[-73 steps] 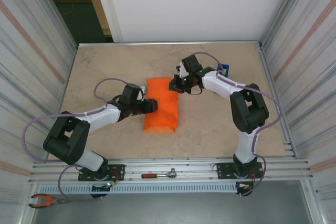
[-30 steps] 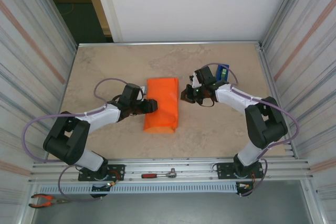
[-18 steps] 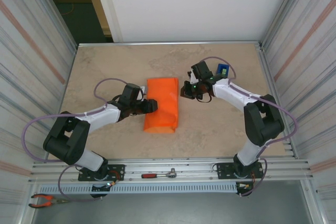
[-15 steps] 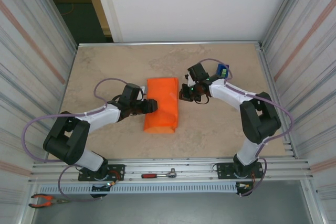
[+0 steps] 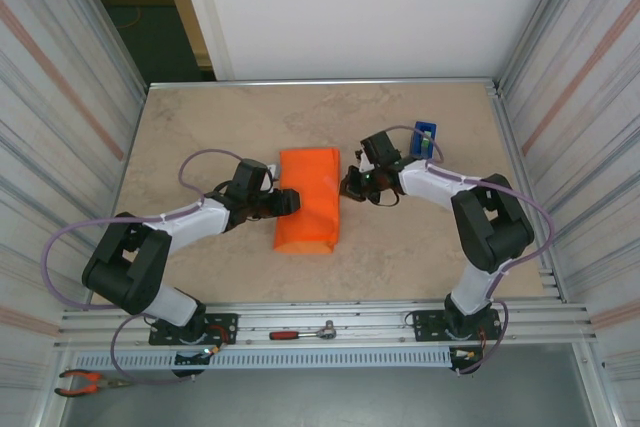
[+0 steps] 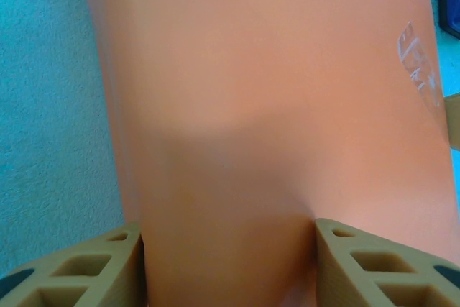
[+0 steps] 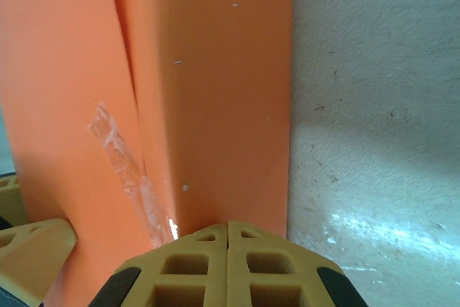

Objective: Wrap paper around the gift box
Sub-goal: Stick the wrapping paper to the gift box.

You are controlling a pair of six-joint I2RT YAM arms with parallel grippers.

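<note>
Top external: my right gripper (image 5: 350,184) swung back from 2 o'clock, fingers pinched together, nosing paper (image 5: 308,199) edge; left gripper (image 5: 291,201) unchanged, clamped on gift box (image 6: 237,127); seam pressing next, likely.

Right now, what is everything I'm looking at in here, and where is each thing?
parcel: one, orange paper wrapped round the box, mid-table between the arms
tape strip: one, clear, stuck along the parcel's paper seam
tape dispenser: one, blue, far right of the table
table: one, beige stone look
ratchet: one, red handle, on the near rail
pliers: one, red handles, near left corner
left gripper: one, jaws spread, closed on the parcel's left edge
right gripper: one, shut, tips at the parcel's right side
</note>
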